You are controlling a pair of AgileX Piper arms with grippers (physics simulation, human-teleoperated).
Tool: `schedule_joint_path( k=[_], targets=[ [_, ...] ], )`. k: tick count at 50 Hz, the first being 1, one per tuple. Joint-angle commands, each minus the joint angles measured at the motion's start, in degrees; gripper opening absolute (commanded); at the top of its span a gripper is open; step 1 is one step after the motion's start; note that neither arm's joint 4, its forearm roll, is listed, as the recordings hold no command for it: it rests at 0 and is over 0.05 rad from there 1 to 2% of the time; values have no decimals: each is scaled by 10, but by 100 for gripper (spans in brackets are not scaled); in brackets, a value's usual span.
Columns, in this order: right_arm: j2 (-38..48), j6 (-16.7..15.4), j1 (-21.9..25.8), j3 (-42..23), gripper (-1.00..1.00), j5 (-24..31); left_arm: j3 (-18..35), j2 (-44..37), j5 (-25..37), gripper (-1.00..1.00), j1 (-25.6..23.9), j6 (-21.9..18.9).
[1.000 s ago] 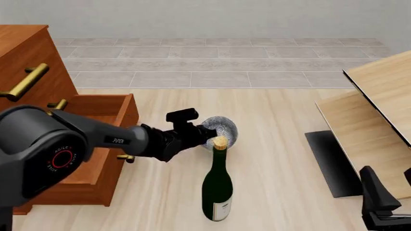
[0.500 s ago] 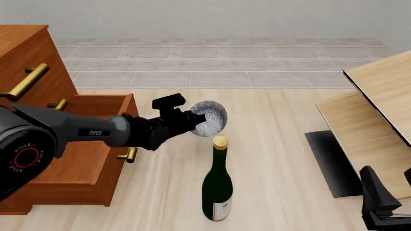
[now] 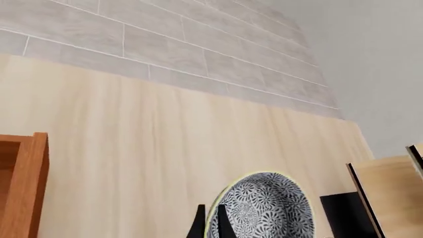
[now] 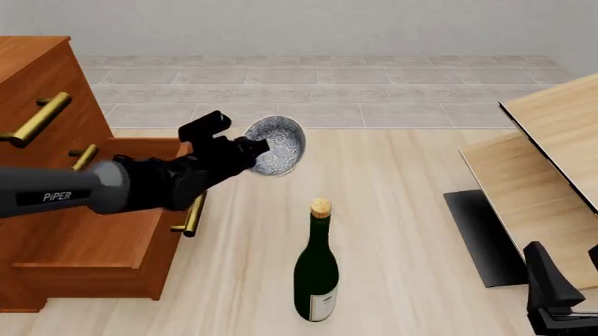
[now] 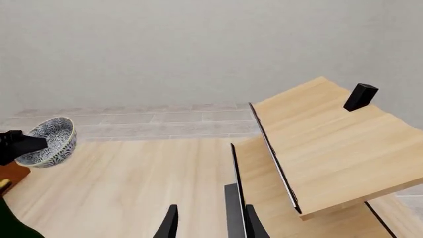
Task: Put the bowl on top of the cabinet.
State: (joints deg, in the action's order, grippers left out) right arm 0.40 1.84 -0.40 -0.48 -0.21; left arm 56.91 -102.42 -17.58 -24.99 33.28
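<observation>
The speckled blue-grey bowl [image 4: 277, 145] hangs in the air, tipped on its side, above the floor just right of the cabinet's open drawer [image 4: 112, 231]. My left gripper [image 4: 256, 149] is shut on its rim; the left wrist view shows the rim pinched between the fingertips [image 3: 199, 225], with the bowl [image 3: 265, 209] beyond them. The reddish-brown cabinet [image 4: 36, 84] with brass bar handles stands at the far left, its top higher than the bowl. My right gripper [image 5: 211, 225] is open and empty at the lower right [image 4: 551, 294]. The right wrist view shows the bowl [image 5: 47, 141] from afar.
A dark green corked bottle [image 4: 316, 276] stands upright in front of and below the bowl. Pale light-wood furniture with black edges [image 4: 551, 154] fills the right side. The drawer's brass handle [image 4: 192, 217] juts out under my left arm.
My left arm has lifted the bowl up and leftward, from beside the bottle's cork to just right of the drawer's corner. The right arm stayed put.
</observation>
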Motion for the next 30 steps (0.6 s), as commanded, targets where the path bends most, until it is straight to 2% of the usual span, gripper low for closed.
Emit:
schedule_joint_path(
  k=[1,3,8,10,23,24,28,30],
  targets=[
    [-1,2,0,0,100,1,-53,83,-13,-100,6,14],
    [-1,2,0,1,100,0,-69,99,-19,-100,-7,15],
    [-1,3,-1,-1,100,1,-86,124,-23,-100,6,7],
    [-2,4,-1,0,100,1,-98,139,-22,-100,-7,10],
    [-2,5,-1,-2,100,3,-161,217,-21,-100,8,11],
    [-2,5,-1,-2,100,3,-163,228,-17,-100,18,-3],
    [-1,5,0,0,100,2,-176,248,-11,-100,40,-3],
    [-1,5,1,-1,100,2,-177,268,0,-100,50,-26]
  ],
)
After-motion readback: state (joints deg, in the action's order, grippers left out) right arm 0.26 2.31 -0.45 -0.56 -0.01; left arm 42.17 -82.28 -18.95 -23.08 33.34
